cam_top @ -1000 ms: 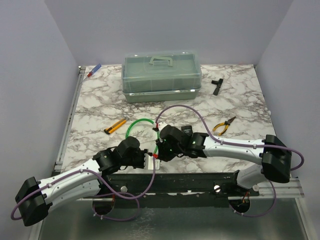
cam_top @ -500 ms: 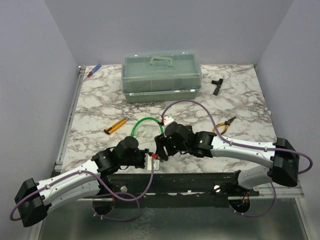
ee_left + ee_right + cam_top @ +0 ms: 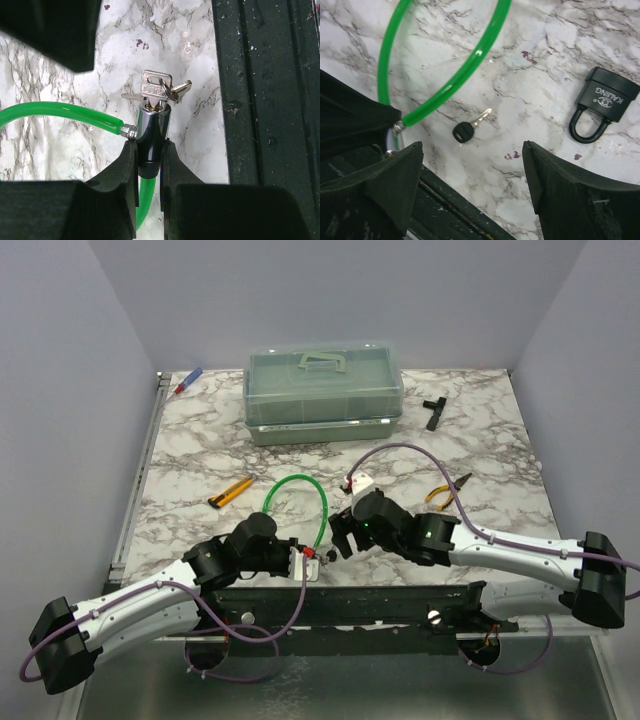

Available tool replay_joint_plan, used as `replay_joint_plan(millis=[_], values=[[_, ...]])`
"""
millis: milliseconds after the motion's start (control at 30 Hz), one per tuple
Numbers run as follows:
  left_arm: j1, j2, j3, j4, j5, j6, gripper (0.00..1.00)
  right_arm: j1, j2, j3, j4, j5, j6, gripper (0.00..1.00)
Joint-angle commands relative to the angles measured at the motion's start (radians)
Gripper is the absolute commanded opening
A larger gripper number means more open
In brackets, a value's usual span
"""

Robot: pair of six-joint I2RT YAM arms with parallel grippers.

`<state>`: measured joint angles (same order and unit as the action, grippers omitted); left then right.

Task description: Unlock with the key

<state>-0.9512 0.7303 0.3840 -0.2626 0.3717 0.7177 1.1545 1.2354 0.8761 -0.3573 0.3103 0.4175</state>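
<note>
The right gripper [image 3: 472, 150] hangs over the marble table [image 3: 200, 450] near its front edge with its 2 fingers spread wide and nothing between them. Directly below, in the gap, lies the key [image 3: 465, 131] – round black head, thin silver blade – flat on the table just inside the front edge. Its blade points toward the black padlock [image 3: 602, 102], which lies apart from it. The left gripper [image 3: 149, 150] is clamped on the chrome lock barrel [image 3: 152, 132] of a green cable [image 3: 318, 502]. A bunch of silver keys [image 3: 156, 90] sits in the barrel's end. Farther out, pliers [image 3: 447, 490] lie toward the right edge and an orange-and-black tool [image 3: 230, 492] toward the left. A clear green toolbox [image 3: 323, 390] stands at the back edge, with a black T-shaped tool [image 3: 433, 410] near the back right corner.
</note>
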Motion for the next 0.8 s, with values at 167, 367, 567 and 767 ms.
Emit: replay_joint_plan(millis=[167,367,567,767], values=[[-0.004,-0.019,0.028,0.063,0.037,-0.006,0.0,-0.003,-0.236,-0.256,0.226,-0.064,-0.292,0.83],[0.005,-0.02,0.034,0.063,0.057,-0.023,0.0,0.001,-0.358,-0.377,0.449,-0.209,-0.492,0.81],[0.014,-0.031,0.038,0.063,0.077,-0.037,0.0,0.04,-0.338,-0.443,0.597,-0.343,-0.654,0.8],[0.019,-0.041,0.035,0.063,0.076,-0.041,0.0,0.097,-0.287,-0.443,0.603,-0.35,-0.787,0.77]])
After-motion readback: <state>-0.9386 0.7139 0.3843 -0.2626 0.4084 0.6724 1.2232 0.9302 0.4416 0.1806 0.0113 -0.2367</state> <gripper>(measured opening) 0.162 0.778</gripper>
